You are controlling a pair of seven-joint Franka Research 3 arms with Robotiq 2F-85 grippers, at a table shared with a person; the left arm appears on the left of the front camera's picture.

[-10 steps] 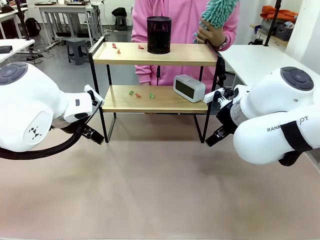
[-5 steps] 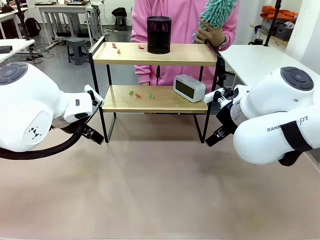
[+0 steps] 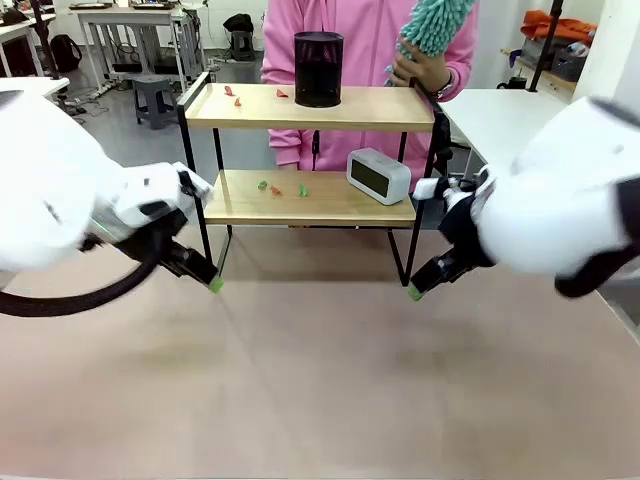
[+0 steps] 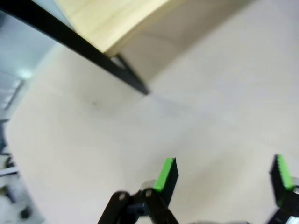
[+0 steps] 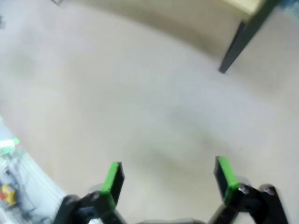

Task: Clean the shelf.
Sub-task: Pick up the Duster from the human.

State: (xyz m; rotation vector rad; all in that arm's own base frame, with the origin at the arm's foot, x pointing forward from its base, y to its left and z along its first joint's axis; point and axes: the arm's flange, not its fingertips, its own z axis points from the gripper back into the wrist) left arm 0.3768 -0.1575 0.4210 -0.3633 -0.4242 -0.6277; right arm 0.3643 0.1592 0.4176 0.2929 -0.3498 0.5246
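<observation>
The shelf (image 3: 310, 108) stands at the far middle of the table, two light wooden boards on a black frame. Its top board carries a dark cylinder (image 3: 318, 69) and small red scraps (image 3: 232, 93). On the lower board lie green and red scraps (image 3: 280, 188) and a white clock (image 3: 378, 175). My left gripper (image 3: 215, 284) hangs open just in front of the shelf's left leg (image 4: 112, 72). My right gripper (image 3: 413, 291) is open by the right leg (image 5: 238, 44). Both pairs of green pads (image 4: 166, 173) (image 5: 223, 179) stand wide apart over bare table, holding nothing.
A person in a pink top stands behind the shelf, one hand (image 3: 420, 68) holding a teal fluffy duster (image 3: 437, 24) above its right end. A white table (image 3: 510, 120) adjoins at the right. The tan tabletop (image 3: 320, 380) in front of the shelf lies open.
Both arms have swung, blurred by motion, and their green fingertips now show near the shelf's front legs. The person and the shelf's contents have hardly moved.
</observation>
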